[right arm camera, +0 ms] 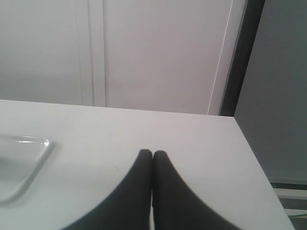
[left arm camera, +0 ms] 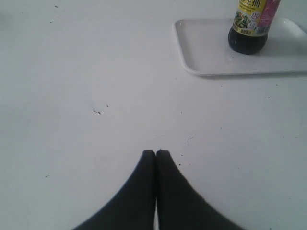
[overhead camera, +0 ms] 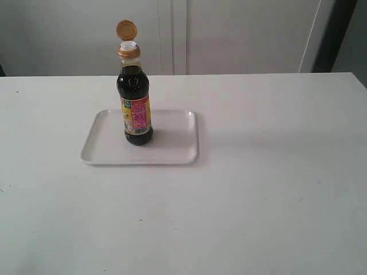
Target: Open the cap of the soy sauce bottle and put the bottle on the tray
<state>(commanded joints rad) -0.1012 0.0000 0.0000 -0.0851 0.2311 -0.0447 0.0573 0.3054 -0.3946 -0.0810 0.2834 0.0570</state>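
Nearest to us in the exterior view, a wide white table [overhead camera: 241, 217] is filling the lower part of the picture, bare apart from a few tiny dark specks. Farther back and left of the middle, the tray [overhead camera: 172, 150] is lying flat on that table, white, with rounded corners and a low rim. The soy sauce bottle [overhead camera: 135, 97] is standing upright on the tray, about midway between its front and back and a little left of its middle, its dark liquid reaching up to the neck and its pink, yellow and green label facing us. The cap [overhead camera: 127, 30] is standing flipped open above the neck, its round orange-gold lid tilted up on the hinge, and a whitish spout is showing beneath it. Behind the table, pale wall panels [overhead camera: 241, 34] with thin vertical seams are closing off the room, and a dark vertical strip is running down at the far right. Neither arm is appearing in this view. From the left wrist, we are seeing the left gripper [left arm camera: 156, 152] with its two dark fingers pressed together and holding nothing, over the bare table, well apart from the tray and the bottle's base. From the right wrist, we are seeing the right gripper [right arm camera: 152, 152] likewise closed and empty high above the table, with a corner of the tray off to one side.
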